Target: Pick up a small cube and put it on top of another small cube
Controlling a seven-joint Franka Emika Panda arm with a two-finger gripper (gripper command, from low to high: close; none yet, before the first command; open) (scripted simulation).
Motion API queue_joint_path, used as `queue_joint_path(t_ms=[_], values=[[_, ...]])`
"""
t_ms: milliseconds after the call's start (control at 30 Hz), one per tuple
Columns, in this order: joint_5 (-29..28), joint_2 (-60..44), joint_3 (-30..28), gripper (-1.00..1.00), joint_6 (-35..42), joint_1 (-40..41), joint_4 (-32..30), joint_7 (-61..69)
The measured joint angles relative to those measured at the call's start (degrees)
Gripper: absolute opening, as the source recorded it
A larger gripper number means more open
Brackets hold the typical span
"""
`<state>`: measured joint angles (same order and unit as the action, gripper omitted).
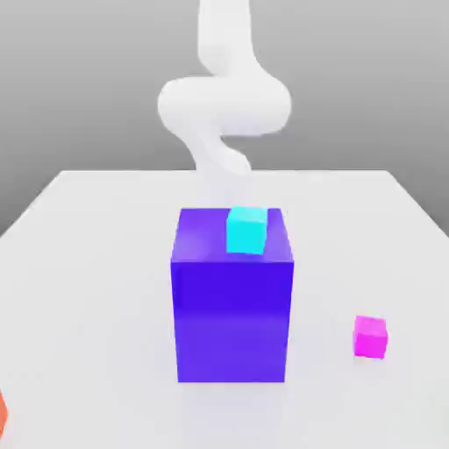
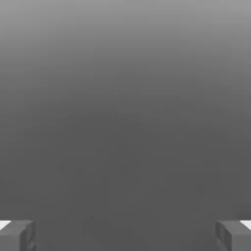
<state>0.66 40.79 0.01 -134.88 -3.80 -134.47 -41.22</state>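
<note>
A plain grey backdrop rises behind a pale white counter (image 1: 105, 263), on which a big blue-violet block (image 1: 232, 307) stands near the middle. On top of that block, toward the exterior view's right of its upper face, sits the small cyan cube (image 1: 246, 230), raised where it seems meant to serve as the base of the stack. The small magenta-pink cube (image 1: 370, 337) rests on the counter, well apart from the block on the exterior view's right and with open space around it, so it looks easy to reach from above. The white arm (image 1: 224, 101) rises behind the block. In the hand view the claw (image 2: 125, 235) stands spread wide with nothing between its fingertips (image 2: 17, 234). Judging by this, the pink cube lies well away from the claw, and the pick is not yet begun.
</note>
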Motion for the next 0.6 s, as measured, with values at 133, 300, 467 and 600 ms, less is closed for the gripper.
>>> queue_joint_path(t_ms=[133, 300, 467, 600], values=[[1.3, -8.8, 0.5, 0.00, -5.4, -6.2, -4.6, 8.2], [2.6, -19.3, 1.9, 0.00, -11.8, -13.1, -10.1, 17.7], [3.0, -29.6, 4.2, 0.00, -18.2, -19.1, -15.5, 26.5], [1.5, -37.9, 7.1, 0.00, -23.3, -23.6, -19.9, 32.2]])
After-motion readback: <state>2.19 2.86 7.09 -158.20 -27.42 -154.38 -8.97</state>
